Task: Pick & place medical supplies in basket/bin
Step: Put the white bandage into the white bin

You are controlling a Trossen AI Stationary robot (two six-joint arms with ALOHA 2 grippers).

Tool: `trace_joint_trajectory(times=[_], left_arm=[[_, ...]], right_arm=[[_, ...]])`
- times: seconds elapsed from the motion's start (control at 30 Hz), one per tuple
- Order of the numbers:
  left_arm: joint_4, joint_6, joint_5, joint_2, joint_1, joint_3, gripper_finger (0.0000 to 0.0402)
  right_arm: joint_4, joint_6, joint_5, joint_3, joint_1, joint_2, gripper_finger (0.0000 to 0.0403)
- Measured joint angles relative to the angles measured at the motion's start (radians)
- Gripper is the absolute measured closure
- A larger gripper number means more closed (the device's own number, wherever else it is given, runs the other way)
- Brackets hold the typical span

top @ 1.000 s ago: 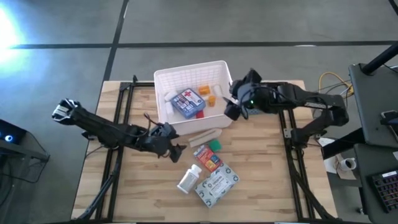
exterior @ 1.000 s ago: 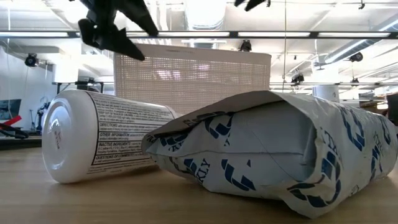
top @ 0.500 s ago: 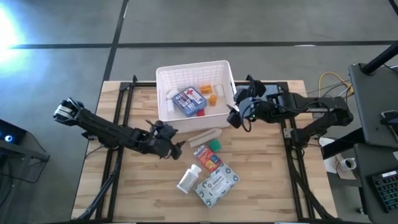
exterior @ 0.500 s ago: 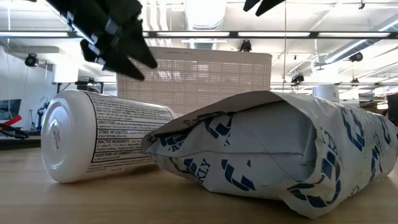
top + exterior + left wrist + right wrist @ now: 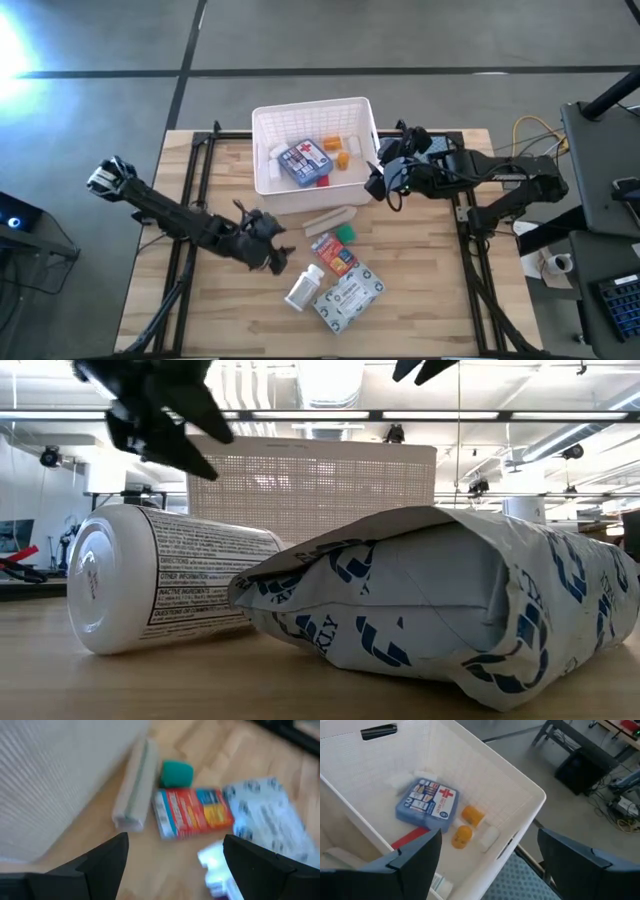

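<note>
Hovering above the counter [image 5: 420,300], the left claw [image 5: 272,255] has its fingers apart and empty, near the white bottle [image 5: 304,287], red-orange box [image 5: 334,253] and patterned packet [image 5: 348,294]. The right claw [image 5: 380,178] (fingers also apart, empty) sits beside the basket [image 5: 262,150], which contains the blue-white box [image 5: 303,162].

Grey floor around a wood table, open ceiling overhead.

Polished grey floor [image 5: 90,110] crossed by dark seam lines, with bright glare at one corner. Light wood table [image 5: 230,310] on a black frame. Dark cabinet [image 5: 605,150] to one side, with yellow cable [image 5: 535,128] coiled beside it. White ceiling ducts and pipes [image 5: 330,380], plus strip lights [image 5: 560,440], seen across the table.
</note>
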Motion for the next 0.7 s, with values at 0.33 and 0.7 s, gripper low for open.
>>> trace_joint_trajectory(times=[0.33, 0.7], left_arm=[[-0.007, 0.018, -0.182, 0.110, -0.087, 0.040, 0.0098], [-0.010, 0.165, -0.200, 0.285, -0.060, 0.099, 0.0098]], right_arm=[[0.000, 0.013, -0.004, -0.062, 0.000, 0.001, 0.0083], [0.000, 0.054, -0.060, -0.072, 0.000, -0.006, 0.0083]])
